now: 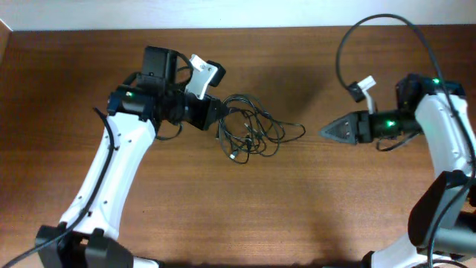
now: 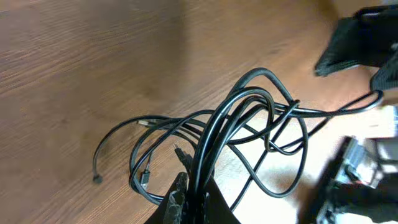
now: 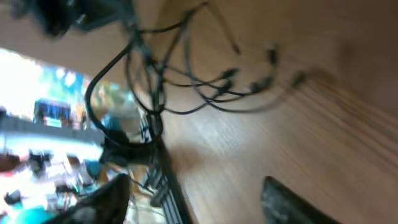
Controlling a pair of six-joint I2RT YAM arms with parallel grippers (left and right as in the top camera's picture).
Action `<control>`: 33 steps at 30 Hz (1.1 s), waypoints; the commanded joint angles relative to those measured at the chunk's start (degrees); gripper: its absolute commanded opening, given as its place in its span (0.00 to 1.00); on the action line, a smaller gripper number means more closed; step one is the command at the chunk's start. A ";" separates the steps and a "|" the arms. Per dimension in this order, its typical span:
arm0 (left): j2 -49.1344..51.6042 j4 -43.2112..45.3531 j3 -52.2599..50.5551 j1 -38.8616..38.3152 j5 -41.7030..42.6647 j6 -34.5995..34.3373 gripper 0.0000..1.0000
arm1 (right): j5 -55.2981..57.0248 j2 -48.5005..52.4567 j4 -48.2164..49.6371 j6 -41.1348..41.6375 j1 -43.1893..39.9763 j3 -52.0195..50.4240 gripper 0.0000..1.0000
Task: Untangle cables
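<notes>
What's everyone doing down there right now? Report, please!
Left fingers shut on the cables. Right fingers open, apart from them. Bundle knotted. Nothing blocking.

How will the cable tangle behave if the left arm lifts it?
Probably floppy: the cables sag in loose loops from where the left fingers pinch several strands. Likely light, being thin wire. The loops cross and interlock, so the whole tangle would probably drag along together, plug ends trailing.

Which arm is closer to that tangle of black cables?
Left. The left fingers are clamped on one edge of the cables; the right fingers hang open on the opposite side, clearly apart from the tangle.
</notes>
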 commanded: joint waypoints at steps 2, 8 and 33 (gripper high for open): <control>5.68 0.04 0.11 2.05 9.68 4.09 0.00 | -3.98 -0.96 -0.04 -9.53 9.60 0.11 0.76; 10.58 -1.03 0.11 2.05 21.68 12.59 0.00 | -7.98 -0.96 8.55 -4.00 16.06 0.11 0.71; 11.06 0.02 -0.96 4.90 -20.98 -9.77 0.00 | 60.17 -11.91 15.17 60.61 19.78 8.04 0.04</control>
